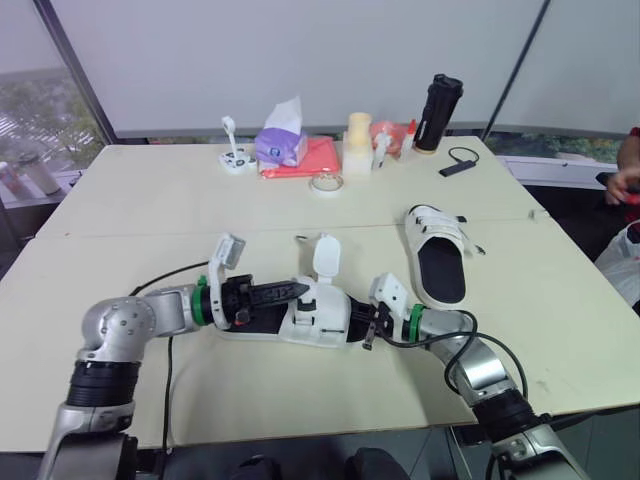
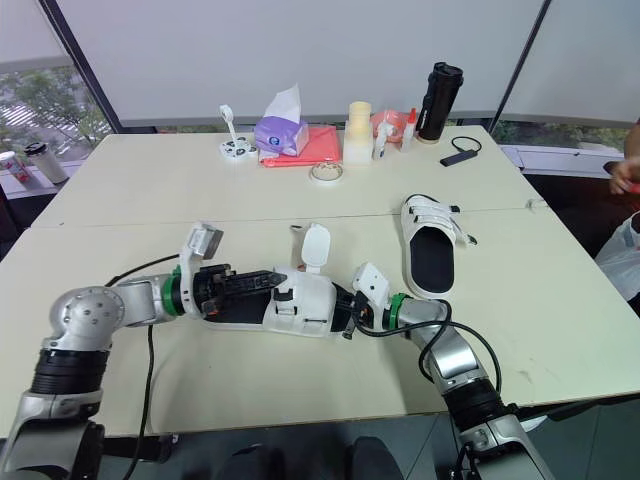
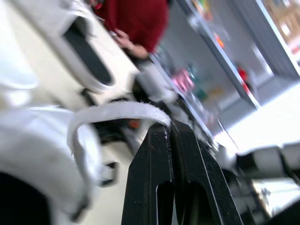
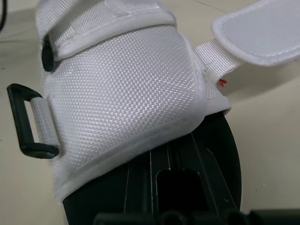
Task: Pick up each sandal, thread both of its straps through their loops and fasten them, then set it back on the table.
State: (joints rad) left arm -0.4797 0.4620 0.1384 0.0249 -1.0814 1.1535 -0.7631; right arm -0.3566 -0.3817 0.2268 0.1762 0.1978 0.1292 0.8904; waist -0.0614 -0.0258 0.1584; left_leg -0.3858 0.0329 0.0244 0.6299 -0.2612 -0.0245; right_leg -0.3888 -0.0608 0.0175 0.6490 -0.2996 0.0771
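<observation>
One white sandal [image 1: 315,320] with a black sole lies at the table's near middle, between my two grippers. My left gripper [image 1: 290,291] reaches into it from the left and is shut on a white strap [image 3: 117,111], which curls over the fingertips [image 3: 159,133]. A second strap [image 1: 326,255] stands upright and loose. At the sandal's right end, my right gripper [image 1: 371,330] is shut over the sole, not gripping it. A black loop [image 4: 28,122] hangs off the sandal's side. The other white sandal [image 1: 438,255] rests on the table to the right, straps across its top.
At the far side stand a purple tissue box [image 1: 282,140], a red cloth [image 1: 315,160], a tape roll [image 1: 326,182], a cream cup [image 1: 358,135] and a black bottle [image 1: 438,112]. A black cable [image 1: 165,280] trails by my left arm. A person's hand [image 1: 622,183] shows at the right edge.
</observation>
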